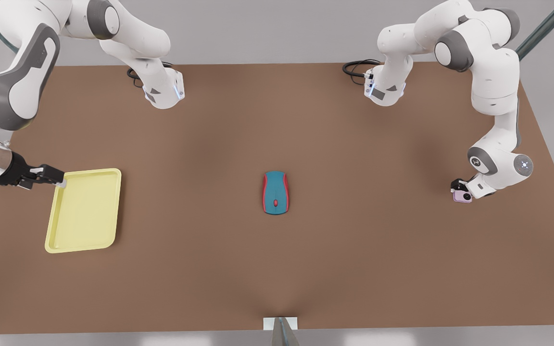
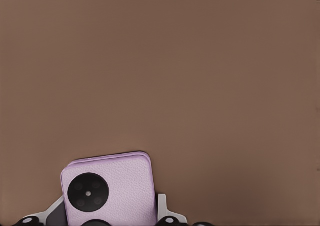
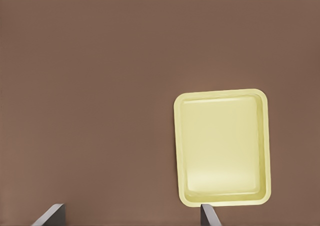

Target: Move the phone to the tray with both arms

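Observation:
The pale pink-lilac phone (image 1: 462, 196) lies near the table's edge on the front view's right, its dark round lenses facing up. My left gripper (image 1: 459, 188) sits over it, and in the left wrist view its fingers (image 2: 162, 208) press against both sides of the phone (image 2: 120, 186). The pale yellow tray (image 1: 84, 211) rests on the front view's left. My right gripper (image 1: 58, 179) hovers at the tray's far corner. Its fingers (image 3: 207, 215) stand wide apart with nothing between them, one beside the rim of the tray (image 3: 222, 201).
A teal-and-red computer mouse (image 1: 275, 192) lies mid-table between tray and phone. Black cables (image 1: 356, 67) coil by the arm bases at the back. A small white bracket (image 1: 281, 324) sits at the near table edge. Brown table (image 1: 277, 269) spreads between them.

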You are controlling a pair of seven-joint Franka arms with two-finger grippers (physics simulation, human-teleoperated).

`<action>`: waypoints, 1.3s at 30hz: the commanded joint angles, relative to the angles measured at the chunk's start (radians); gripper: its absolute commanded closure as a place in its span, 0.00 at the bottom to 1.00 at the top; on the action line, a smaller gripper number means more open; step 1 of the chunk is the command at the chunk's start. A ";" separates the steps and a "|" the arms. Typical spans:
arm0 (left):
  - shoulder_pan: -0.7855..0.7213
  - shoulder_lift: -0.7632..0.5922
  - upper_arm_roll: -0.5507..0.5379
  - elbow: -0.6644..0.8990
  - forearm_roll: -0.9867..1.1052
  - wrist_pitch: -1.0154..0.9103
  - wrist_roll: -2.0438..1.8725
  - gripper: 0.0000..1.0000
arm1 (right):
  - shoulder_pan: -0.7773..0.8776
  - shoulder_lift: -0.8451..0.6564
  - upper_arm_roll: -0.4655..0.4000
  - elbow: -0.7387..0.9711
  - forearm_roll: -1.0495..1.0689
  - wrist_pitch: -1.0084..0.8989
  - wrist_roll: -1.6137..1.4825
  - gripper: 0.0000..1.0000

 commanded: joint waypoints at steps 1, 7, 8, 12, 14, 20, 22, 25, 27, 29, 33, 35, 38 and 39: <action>0.000 -0.001 0.000 0.000 0.001 0.000 0.040 0.13 | -0.001 -0.003 0.000 0.000 -0.002 -0.007 -0.001 0.00; 0.000 -0.001 0.000 0.002 0.001 -0.001 0.039 0.18 | 0.006 -0.004 0.008 0.000 -0.014 -0.023 0.004 0.00; 0.000 -0.001 -0.001 0.002 0.001 -0.001 0.039 0.18 | 0.006 -0.003 0.010 0.000 -0.002 -0.021 0.004 0.00; 0.000 -0.001 -0.001 0.003 0.001 -0.001 0.039 0.19 | 0.007 0.000 0.008 -0.001 -0.039 -0.021 0.003 0.00; 0.000 -0.001 -0.001 0.025 0.002 -0.027 0.034 0.19 | 0.004 -0.001 0.005 -0.001 -0.025 -0.021 0.004 0.00; -0.009 -0.009 -0.032 0.144 0.008 -0.138 -0.027 0.19 | 0.006 -0.001 0.008 0.000 -0.025 -0.021 0.004 0.00; -0.080 0.010 -0.029 0.262 0.025 -0.262 -0.130 0.19 | 0.006 -0.001 0.008 0.000 -0.025 -0.021 0.004 0.00; -0.286 0.013 -0.029 0.418 0.143 -0.461 -0.553 0.19 | 0.006 -0.001 0.008 0.000 -0.024 -0.021 0.003 0.00; -0.431 0.005 -0.029 0.441 0.143 -0.530 -0.771 0.19 | 0.006 -0.001 0.008 0.000 -0.024 -0.021 0.003 0.00; -0.511 0.005 -0.031 0.445 0.140 -0.537 -0.888 0.19 | 0.006 -0.001 0.008 0.000 -0.024 -0.021 0.003 0.00; -0.606 0.021 -0.124 0.551 0.128 -0.592 -1.227 0.19 | 0.006 0.002 0.008 0.000 -0.024 -0.020 0.003 0.00; -0.607 0.039 -0.228 0.600 0.128 -0.592 -1.434 0.19 | 0.006 0.002 0.008 -0.001 -0.024 -0.021 0.003 0.00; -0.669 0.106 -0.331 0.706 0.130 -0.583 -1.735 0.19 | 0.006 0.002 0.010 -0.001 -0.024 -0.021 0.004 0.00; -0.698 0.146 -0.343 0.773 0.128 -0.583 -1.821 0.19 | 0.006 0.002 0.010 -0.001 -0.022 -0.023 0.003 0.00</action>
